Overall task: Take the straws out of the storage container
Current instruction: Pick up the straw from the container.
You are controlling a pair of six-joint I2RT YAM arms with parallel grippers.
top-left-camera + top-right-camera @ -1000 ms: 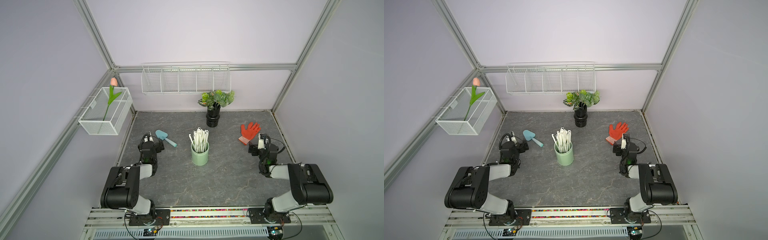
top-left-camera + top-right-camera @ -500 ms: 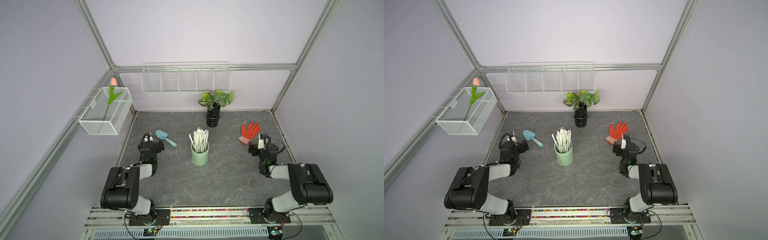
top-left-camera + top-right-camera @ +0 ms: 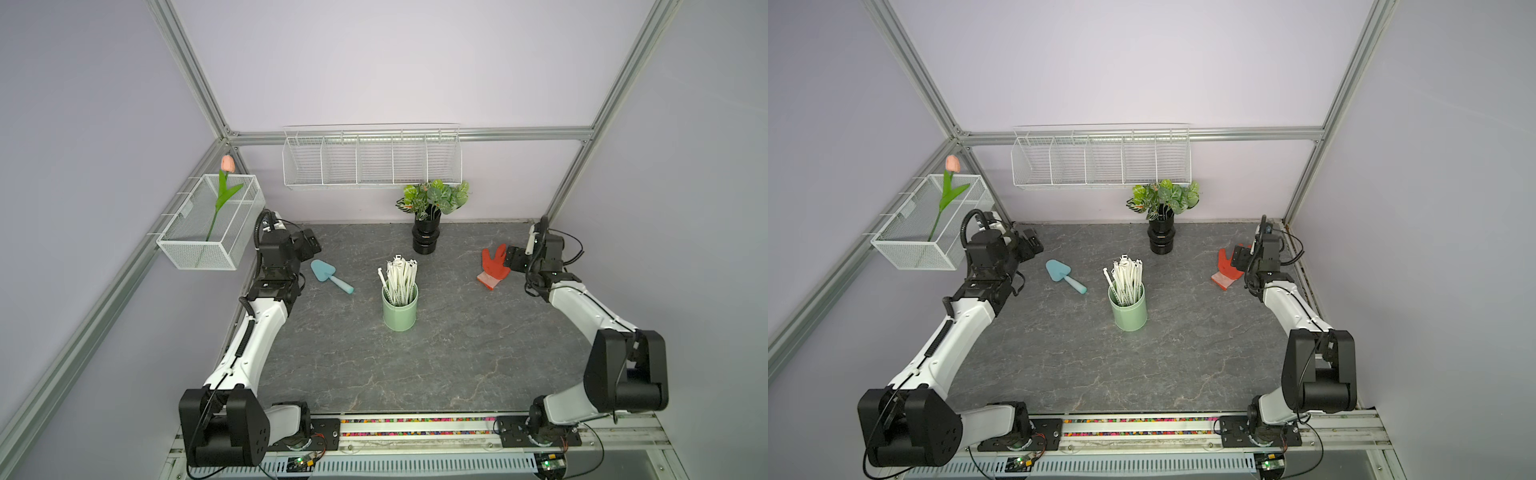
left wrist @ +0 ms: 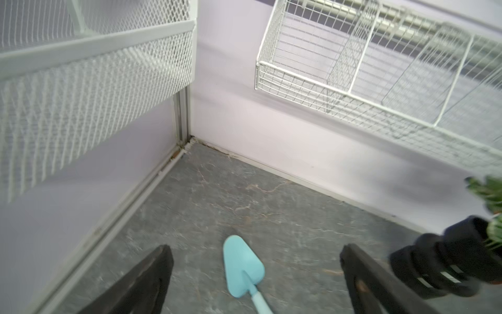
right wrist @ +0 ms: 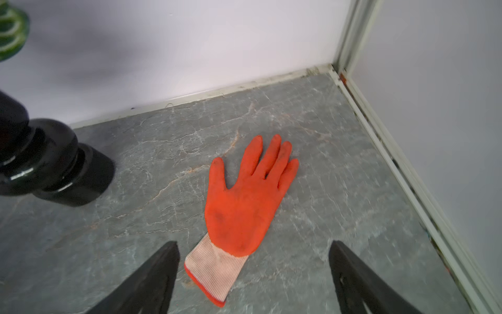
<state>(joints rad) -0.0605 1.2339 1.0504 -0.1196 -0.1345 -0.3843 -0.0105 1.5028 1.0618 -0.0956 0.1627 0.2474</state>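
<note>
The storage container, a pale mint-green cup, stands upright mid-table in both top views. The straws, in white paper wrappers, stick up out of it in a bunch. My left gripper is open and empty, far left of the cup, above a teal trowel. My right gripper is open and empty, far right of the cup, above an orange glove. Neither wrist view shows the cup or the straws.
The teal trowel lies left of the cup, the orange glove to its right. A black ribbed vase with leaves stands behind the cup. White wire baskets hang on the back wall and left wall.
Both arms have risen from their low folded pose and stretched out toward the back of the table. Both grippers stay open. The cup and straws have not moved.
</note>
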